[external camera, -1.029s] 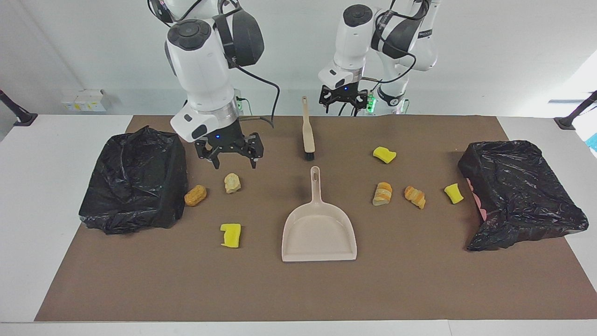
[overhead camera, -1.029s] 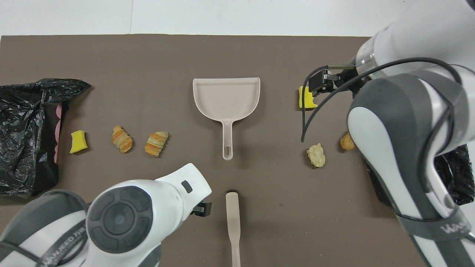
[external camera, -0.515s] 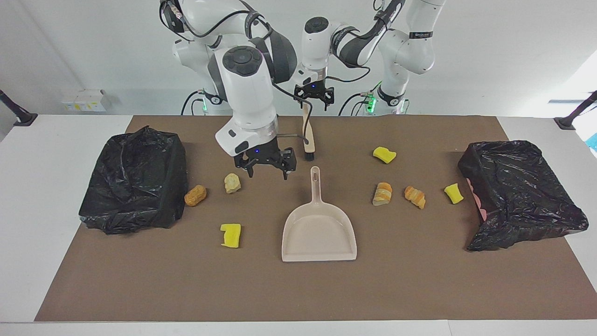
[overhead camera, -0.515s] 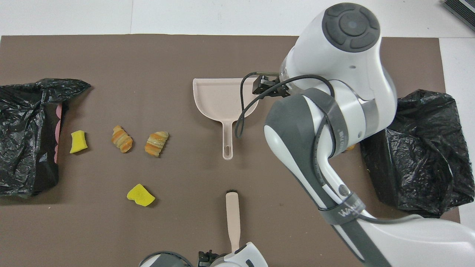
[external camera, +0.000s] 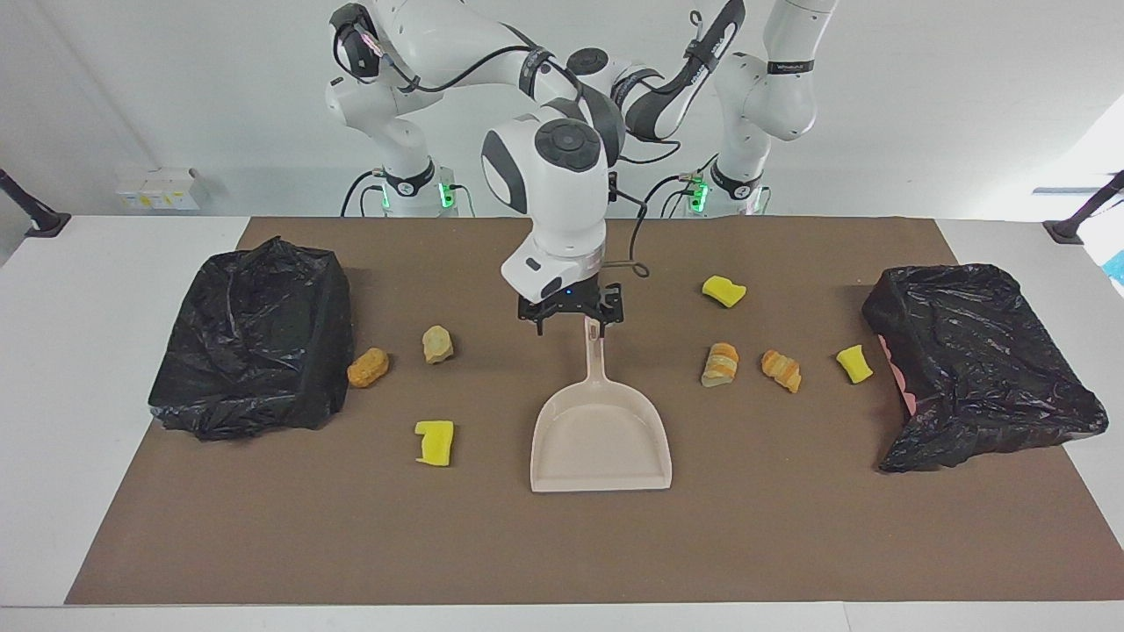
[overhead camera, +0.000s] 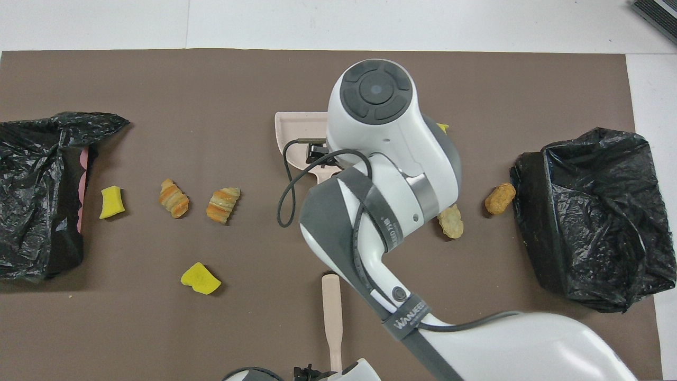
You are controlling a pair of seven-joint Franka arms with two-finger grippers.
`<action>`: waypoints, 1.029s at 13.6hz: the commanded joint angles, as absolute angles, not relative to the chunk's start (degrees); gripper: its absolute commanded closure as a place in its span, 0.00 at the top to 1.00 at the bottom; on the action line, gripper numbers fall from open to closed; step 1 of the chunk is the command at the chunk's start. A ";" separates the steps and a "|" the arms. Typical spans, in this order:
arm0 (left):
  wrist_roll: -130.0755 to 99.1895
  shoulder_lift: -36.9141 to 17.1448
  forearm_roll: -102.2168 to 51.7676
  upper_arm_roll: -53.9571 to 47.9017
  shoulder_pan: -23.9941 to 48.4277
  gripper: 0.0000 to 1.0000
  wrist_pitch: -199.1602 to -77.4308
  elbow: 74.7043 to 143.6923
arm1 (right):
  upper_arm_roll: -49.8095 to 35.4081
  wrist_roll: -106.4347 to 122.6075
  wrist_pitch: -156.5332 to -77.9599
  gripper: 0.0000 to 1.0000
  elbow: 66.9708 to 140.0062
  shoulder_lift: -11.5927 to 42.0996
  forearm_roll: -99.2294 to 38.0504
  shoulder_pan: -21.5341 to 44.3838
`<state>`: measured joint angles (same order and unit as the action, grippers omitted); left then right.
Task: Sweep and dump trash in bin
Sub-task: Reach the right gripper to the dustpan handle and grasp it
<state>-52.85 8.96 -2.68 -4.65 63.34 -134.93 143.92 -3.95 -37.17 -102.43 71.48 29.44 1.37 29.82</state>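
A: Where is the right hand [external camera: 571, 318]?
B: Over where the dustpan [external camera: 601, 439] handle meets the pan, mid-worktop, fingers spread apart and holding nothing.

A: And the left hand [overhead camera: 309, 372]?
B: At the worktop [external camera: 790, 527] edge nearest the robots, by the end of the brush [overhead camera: 332, 317] handle. The right arm hides it in the facing view; its fingers stand apart, and I cannot tell whether they touch the handle.

A: The trash?
B: All seven pieces lie on the brown mat [external camera: 263, 527]. Toward the right arm's end: a tan lump [external camera: 367, 367] just beside that bin [external camera: 255, 351], a paler lump [external camera: 437, 344] and a yellow sponge [external camera: 435, 441]. Toward the left arm's end: a sponge [external camera: 724, 290], two bread lumps [external camera: 721, 364] [external camera: 781, 370], and a sponge [external camera: 854, 363] near the other bin [external camera: 983, 369].
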 commanded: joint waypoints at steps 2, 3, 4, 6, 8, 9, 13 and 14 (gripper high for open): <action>-55.11 6.59 -2.81 -3.60 65.48 1.00 -138.43 144.06 | -4.22 -38.76 -108.96 1.00 79.60 28.57 1.58 31.20; -55.11 6.59 -2.90 -3.60 65.48 1.00 -138.34 143.97 | -4.22 -38.76 -109.42 1.00 81.02 28.48 1.67 31.64; -55.11 6.59 -2.81 -3.60 65.39 1.00 -138.34 143.96 | -4.22 -38.06 -109.68 1.00 82.43 28.22 1.67 31.99; -55.11 6.77 -2.81 -3.60 65.04 1.00 -138.25 143.70 | -4.31 -38.32 -110.48 1.00 84.89 28.04 1.67 33.39; -55.11 6.86 -2.90 -3.52 64.86 0.99 -137.64 142.83 | -4.31 -38.06 -111.44 0.99 87.35 27.60 1.67 34.19; -55.11 6.94 -2.90 -3.52 64.86 0.98 -137.64 142.74 | -4.39 -37.36 -113.27 0.98 90.15 26.47 1.58 34.19; -55.20 7.03 -2.81 -3.60 64.86 0.74 -136.32 142.21 | -4.57 -36.83 -115.92 0.84 93.51 25.14 1.41 33.66; -55.20 7.03 -2.90 -3.52 64.86 0.61 -136.32 142.21 | -4.57 -36.91 -116.88 0.80 93.60 25.22 1.23 33.49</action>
